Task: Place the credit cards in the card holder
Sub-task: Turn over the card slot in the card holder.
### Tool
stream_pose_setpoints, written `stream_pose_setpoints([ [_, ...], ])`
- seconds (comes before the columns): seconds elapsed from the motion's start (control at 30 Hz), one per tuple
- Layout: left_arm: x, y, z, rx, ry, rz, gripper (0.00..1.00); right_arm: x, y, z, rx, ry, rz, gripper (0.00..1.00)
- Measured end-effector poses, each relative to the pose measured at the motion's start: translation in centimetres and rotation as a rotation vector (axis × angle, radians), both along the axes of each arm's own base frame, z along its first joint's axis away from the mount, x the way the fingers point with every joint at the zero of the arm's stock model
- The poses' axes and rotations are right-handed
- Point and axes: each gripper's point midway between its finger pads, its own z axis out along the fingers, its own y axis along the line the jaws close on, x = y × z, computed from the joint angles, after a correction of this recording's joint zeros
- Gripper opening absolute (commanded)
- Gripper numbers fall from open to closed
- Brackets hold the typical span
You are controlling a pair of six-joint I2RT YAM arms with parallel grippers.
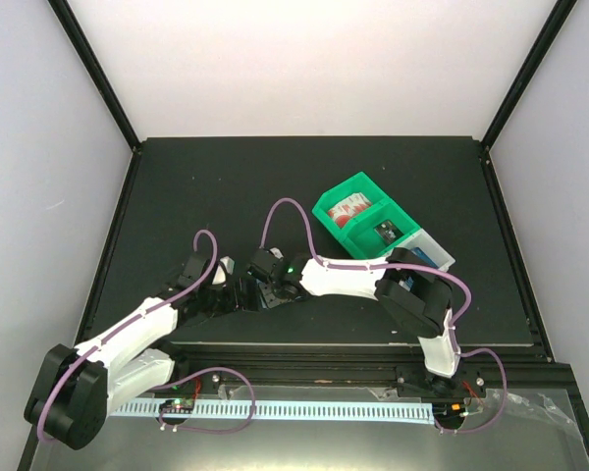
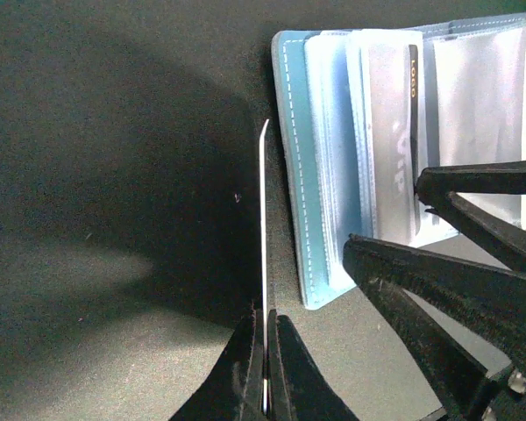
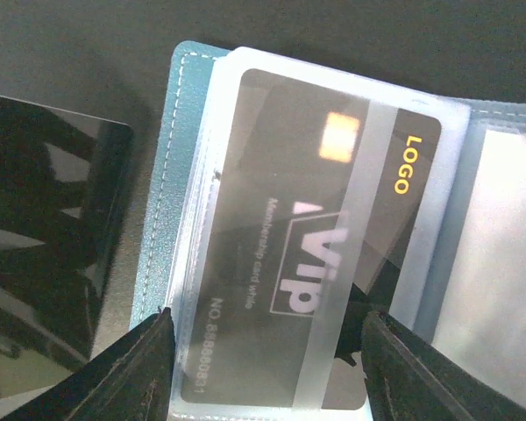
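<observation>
Your left gripper (image 2: 266, 338) is pinched tight on a credit card (image 2: 263, 219), holding it by its lower end so it stands edge-on at the bottom centre of the left wrist view, just left of the card holder (image 2: 294, 175). Your right gripper (image 3: 267, 351) stands wide, one black finger at each long edge of a clear sleeve in the holder, at the bottom of the right wrist view.

The table (image 1: 226, 186) is a matte black sheet filling the middle of the top view. Plain white walls (image 1: 304, 59) close it in on three sides, with black frame rails (image 1: 98, 74) running up the corners. A green bin (image 1: 348, 231) sits right of centre, and a white bin (image 1: 434, 253) touches its lower right side.

The card holder lies open and flat near the centre, between the two grippers. A second card (image 3: 280, 246) sits in its top sleeve. It reads "LOGO" in yellow and "VIP" in large pale letters, with "Membership card" in small print. A number line starts "NO. 888"; the rest is too blurred to read.

The holder's cover is soft teal with pale stitching along a rounded edge. Its sleeves are frosted clear plastic, stacked like pages. The sleeved card is dark grey with rounded corners. The held card looks black and glossy in the right wrist view, mirroring the arm.
</observation>
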Motion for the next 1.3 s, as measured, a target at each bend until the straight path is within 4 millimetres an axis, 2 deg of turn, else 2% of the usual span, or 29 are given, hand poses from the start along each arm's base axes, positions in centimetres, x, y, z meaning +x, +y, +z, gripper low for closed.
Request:
stream_pose_setpoints([
  [0.27, 0.0, 0.1, 0.0, 0.005, -0.001, 0.004, 0.02, 0.6, -1.2, 0.4, -0.035, -0.039, -0.049, 0.62],
  [0.47, 0.1, 0.1, 0.0, 0.006, -0.001, 0.004, 0.02, 1.1, -2.0, 1.7, -0.039, -0.077, -0.078, 0.62],
  [0.63, 0.1, 0.1, 0.0, 0.006, -0.001, 0.004, 0.02, 1.5, -2.5, 2.3, -0.053, -0.109, -0.097, 0.57],
  [0.83, 0.1, 0.1, 0.0, 0.006, -0.002, 0.004, 0.02, 2.1, -4.3, 2.3, -0.129, -0.152, -0.128, 0.5],
  [1.3, 0.1, 0.1, 0.0, 0.006, -0.002, 0.004, 0.02, 4.2, -7.4, 3.7, -0.269, -0.281, -0.19, 0.47],
])
